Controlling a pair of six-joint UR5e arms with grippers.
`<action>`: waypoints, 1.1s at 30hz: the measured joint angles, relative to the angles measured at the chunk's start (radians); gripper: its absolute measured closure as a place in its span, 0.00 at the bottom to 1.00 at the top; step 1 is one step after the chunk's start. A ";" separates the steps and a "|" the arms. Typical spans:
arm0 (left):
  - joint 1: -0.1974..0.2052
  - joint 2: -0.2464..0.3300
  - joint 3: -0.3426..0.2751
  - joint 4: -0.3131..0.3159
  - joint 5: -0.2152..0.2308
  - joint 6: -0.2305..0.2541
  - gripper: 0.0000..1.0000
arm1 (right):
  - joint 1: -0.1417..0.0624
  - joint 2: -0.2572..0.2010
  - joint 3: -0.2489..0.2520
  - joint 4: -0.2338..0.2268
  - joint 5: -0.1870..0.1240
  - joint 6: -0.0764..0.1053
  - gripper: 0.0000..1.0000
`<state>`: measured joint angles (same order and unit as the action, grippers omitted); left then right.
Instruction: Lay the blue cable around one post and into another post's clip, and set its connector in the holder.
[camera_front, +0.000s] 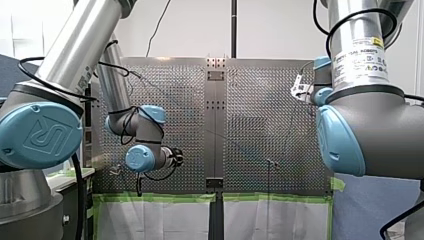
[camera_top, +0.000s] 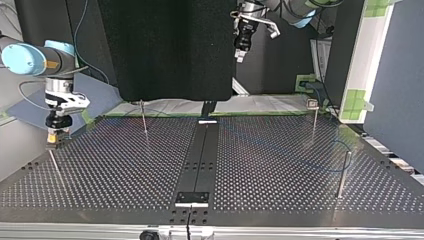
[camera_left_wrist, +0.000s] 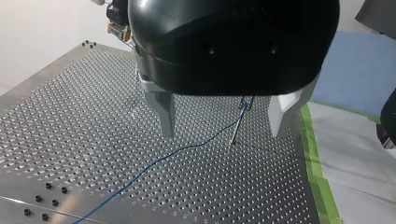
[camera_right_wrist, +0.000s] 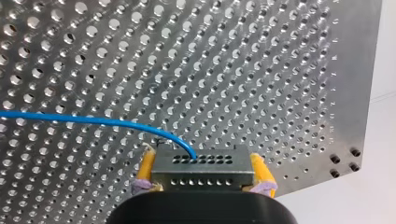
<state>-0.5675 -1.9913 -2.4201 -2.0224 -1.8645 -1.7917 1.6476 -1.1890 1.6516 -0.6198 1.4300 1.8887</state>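
Observation:
In the right wrist view my right gripper (camera_right_wrist: 202, 161) is shut, its yellow pads on both sides of a grey connector block (camera_right_wrist: 201, 169) with rows of holes. The blue cable (camera_right_wrist: 93, 120) leaves the block's top and curves away over the perforated table. The top view places this gripper (camera_top: 56, 136) low at the left, just above a thin post (camera_top: 55, 165). My left gripper (camera_left_wrist: 224, 122) hangs open above the table with nothing held. Beyond its fingers stands a thin post (camera_left_wrist: 238, 123), and the cable (camera_left_wrist: 187, 149) runs from the clip at its top down across the plate.
More thin posts stand at the top view's back left (camera_top: 143, 117), back right (camera_top: 314, 120) and right (camera_top: 342, 172). A dark strip (camera_top: 202, 150) divides the table's two plates. Green tape (camera_left_wrist: 317, 168) marks the table's edge beside the left gripper.

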 joint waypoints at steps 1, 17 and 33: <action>0.000 0.000 0.000 0.000 0.000 0.000 0.00 | -0.001 -0.001 0.000 0.002 0.000 0.000 1.00; 0.003 0.000 0.000 -0.015 0.000 0.007 0.00 | -0.033 0.006 0.001 0.075 0.051 -0.060 1.00; 0.012 0.000 0.004 -0.033 0.010 0.014 0.00 | -0.070 0.015 -0.017 0.090 0.082 -0.127 1.00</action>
<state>-0.5552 -1.9912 -2.4164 -2.0557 -1.8546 -1.7779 1.5777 -1.1744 1.6345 -0.5295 1.5120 1.7617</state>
